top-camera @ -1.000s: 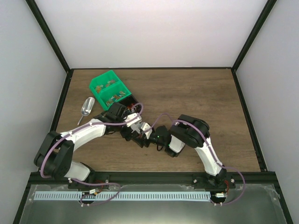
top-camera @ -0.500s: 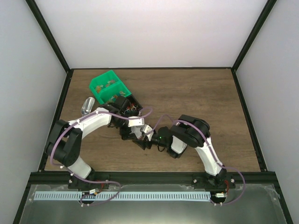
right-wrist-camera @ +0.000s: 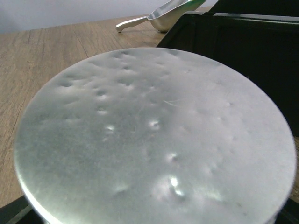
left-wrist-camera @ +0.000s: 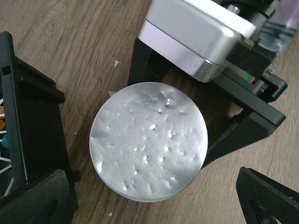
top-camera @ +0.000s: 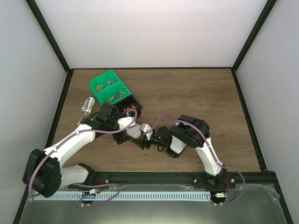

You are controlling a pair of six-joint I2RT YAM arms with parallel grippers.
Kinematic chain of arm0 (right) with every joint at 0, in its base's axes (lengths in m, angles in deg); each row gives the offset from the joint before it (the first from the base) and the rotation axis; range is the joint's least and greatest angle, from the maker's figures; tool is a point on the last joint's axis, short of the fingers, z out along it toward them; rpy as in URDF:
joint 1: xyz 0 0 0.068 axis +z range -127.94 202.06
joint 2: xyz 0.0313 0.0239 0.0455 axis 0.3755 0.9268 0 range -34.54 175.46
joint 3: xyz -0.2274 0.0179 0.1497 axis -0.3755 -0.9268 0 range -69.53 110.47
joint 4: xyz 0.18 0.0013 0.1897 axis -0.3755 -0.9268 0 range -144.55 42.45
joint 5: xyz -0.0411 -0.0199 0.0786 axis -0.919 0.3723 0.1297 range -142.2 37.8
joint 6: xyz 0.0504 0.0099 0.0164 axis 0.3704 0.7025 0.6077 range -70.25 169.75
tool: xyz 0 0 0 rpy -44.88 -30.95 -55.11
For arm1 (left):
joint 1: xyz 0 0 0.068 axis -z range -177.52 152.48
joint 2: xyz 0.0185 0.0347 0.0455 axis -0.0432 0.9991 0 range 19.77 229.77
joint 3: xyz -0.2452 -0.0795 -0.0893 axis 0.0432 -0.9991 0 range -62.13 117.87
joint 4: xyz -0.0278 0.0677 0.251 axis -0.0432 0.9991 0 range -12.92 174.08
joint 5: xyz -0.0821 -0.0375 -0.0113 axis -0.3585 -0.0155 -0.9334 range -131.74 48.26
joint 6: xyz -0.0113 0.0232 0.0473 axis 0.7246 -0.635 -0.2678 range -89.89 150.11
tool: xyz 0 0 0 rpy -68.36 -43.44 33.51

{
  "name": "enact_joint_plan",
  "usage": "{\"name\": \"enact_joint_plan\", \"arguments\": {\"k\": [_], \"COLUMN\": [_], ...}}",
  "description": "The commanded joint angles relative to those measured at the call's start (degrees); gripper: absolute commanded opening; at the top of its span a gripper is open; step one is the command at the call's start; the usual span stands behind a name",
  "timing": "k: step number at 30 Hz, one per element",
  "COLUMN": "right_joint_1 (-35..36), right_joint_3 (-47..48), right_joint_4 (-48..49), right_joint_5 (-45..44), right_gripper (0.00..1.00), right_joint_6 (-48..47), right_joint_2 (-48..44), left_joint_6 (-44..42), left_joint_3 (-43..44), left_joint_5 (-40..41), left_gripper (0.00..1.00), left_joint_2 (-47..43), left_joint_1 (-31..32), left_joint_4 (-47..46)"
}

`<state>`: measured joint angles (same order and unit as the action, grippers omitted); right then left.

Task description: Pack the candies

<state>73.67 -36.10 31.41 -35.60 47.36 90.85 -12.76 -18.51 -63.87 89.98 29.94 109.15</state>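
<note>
The candies (top-camera: 130, 110) lie in a black bin (top-camera: 136, 103) next to the green bins; a few show at the left edge of the left wrist view (left-wrist-camera: 3, 140). A round silver tin with a dimpled lid (top-camera: 137, 131) stands on the table in front of that bin. My right gripper (top-camera: 145, 138) is shut on the tin, its black fingers (left-wrist-camera: 236, 135) flanking it. The lid fills the right wrist view (right-wrist-camera: 154, 140) and hides those fingers there. My left gripper (left-wrist-camera: 154, 200) is open and empty just above the tin (left-wrist-camera: 148, 140), and in the top view (top-camera: 124, 134) it is at the tin's left.
Two green bins (top-camera: 108, 88) with brown-orange pieces stand at the back left. A metal scoop (top-camera: 86, 107) lies to their left and shows in the right wrist view (right-wrist-camera: 159, 16). The black bin's wall (left-wrist-camera: 39, 135) is close behind the tin.
My left gripper has drawn back to the left off the tin, so the silver lid now shows from above. The right gripper still holds the tin in place.
</note>
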Motion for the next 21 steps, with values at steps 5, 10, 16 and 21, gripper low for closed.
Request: {"name": "enact_joint_plan", "arguments": {"k": [5,10,16,21], "right_joint_1": [0.1,0.1,0.0,0.1], "right_joint_3": [-0.4,-0.1,0.0,0.0], "right_joint_4": [-13.0,-13.4,-13.5,-13.4], "right_joint_5": [-4.8,-5.6,-6.2,-5.9], "right_gripper": [0.67,0.67,0.67,0.66], "right_joint_6": [4.3,4.3,4.2,4.1], "right_joint_2": [3.3,3.4,3.6,3.7], "left_joint_6": [13.4,16.5,18.1,18.0], "left_joint_3": [-2.7,-2.1,-1.8,-1.2], "left_joint_5": [3.7,5.9,8.9,7.8], "left_gripper": [1.0,1.0,1.0,0.97], "left_joint_2": [1.1,5.0,7.4,8.0], "left_joint_1": [3.3,5.6,6.4,6.5], "left_joint_4": [-10.9,-13.5,-15.5,-15.6]}}
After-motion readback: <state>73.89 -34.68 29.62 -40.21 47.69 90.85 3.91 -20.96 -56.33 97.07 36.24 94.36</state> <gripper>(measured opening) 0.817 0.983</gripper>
